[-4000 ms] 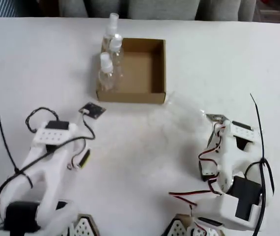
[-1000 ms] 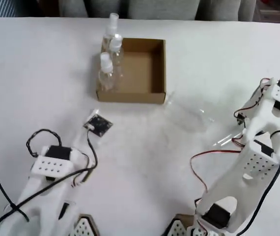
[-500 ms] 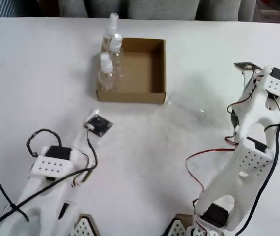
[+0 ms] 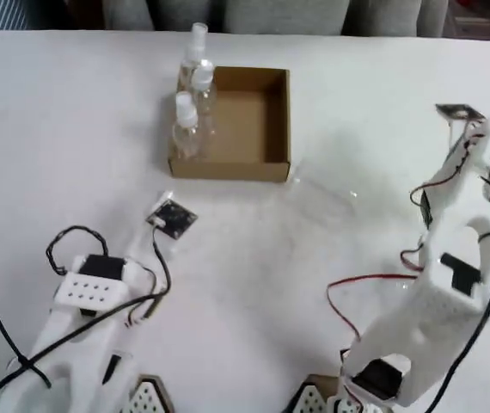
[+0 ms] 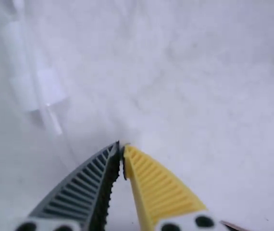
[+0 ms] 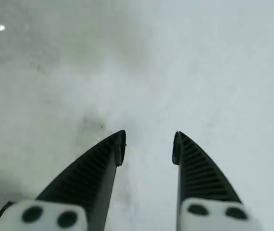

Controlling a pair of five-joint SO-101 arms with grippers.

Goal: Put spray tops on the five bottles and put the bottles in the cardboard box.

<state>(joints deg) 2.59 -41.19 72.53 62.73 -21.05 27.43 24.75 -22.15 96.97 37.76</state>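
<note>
Three clear bottles with white spray tops [image 4: 186,126] stand in a row at the left wall of the cardboard box [image 4: 262,120]. A clear bottle without a top [image 4: 324,194] lies on the table just right of the box's near corner. My left arm [image 4: 90,292] rests at the near left. Its gripper [image 5: 121,147] is shut on nothing, and a loose white spray top [image 5: 35,88] lies on the table just beyond its tips. My right arm [image 4: 468,224] stands at the right edge, and its gripper [image 6: 149,142] hangs open over bare table.
The white table [image 4: 73,129] spreads wide to the left of the box and between the two arms. Loose cables [image 4: 365,284] trail from both arms near the front edge.
My right arm has swung away from the lying bottle toward the far right of the table. The left arm drew back toward the front earlier and has kept still since.
</note>
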